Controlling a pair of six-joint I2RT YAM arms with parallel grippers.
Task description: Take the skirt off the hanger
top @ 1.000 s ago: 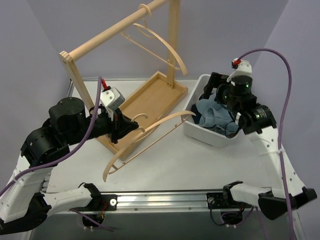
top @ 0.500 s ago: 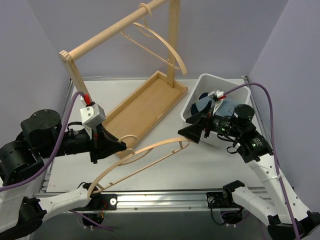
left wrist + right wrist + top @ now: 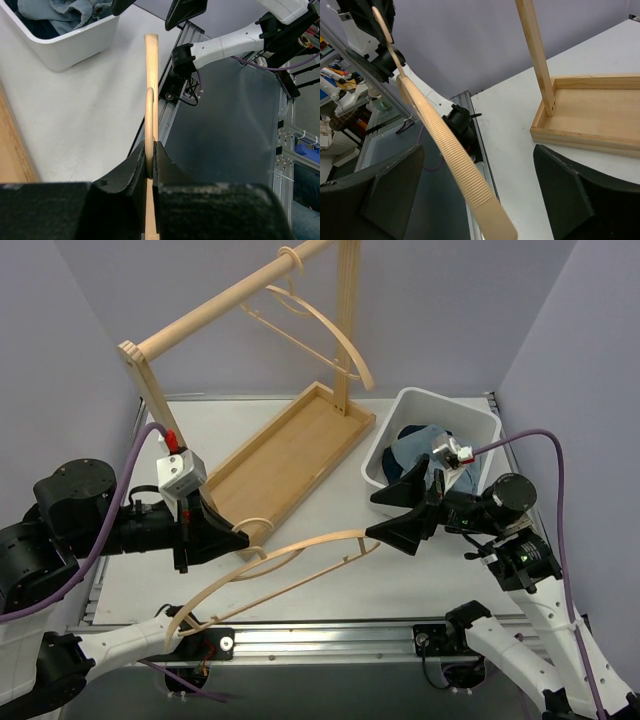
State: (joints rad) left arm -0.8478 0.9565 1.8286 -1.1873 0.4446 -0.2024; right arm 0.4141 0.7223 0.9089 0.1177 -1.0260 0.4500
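My left gripper [image 3: 228,537] is shut on the hook of a bare wooden hanger [image 3: 290,558] and holds it above the left part of the table; the wrist view shows the jaws clamped on the hook [image 3: 150,145]. The hanger's ribbed right end [image 3: 455,165] reaches between the wide-open fingers of my right gripper [image 3: 398,512], which touches nothing. The blue denim skirt [image 3: 418,452] lies crumpled in the white bin [image 3: 383,440] at the right; it also shows in the left wrist view [image 3: 65,12].
A wooden clothes rack [image 3: 230,302] with a tray base [image 3: 290,455] stands at the back, and a second bare hanger [image 3: 330,335] hangs on its rail. The metal rail of the arm mounts [image 3: 320,638] runs along the table's near edge.
My right gripper left the bin, swung down to the left and now stands open around the hanger's right end. My left gripper pulled the hanger toward the near edge and lifted it.
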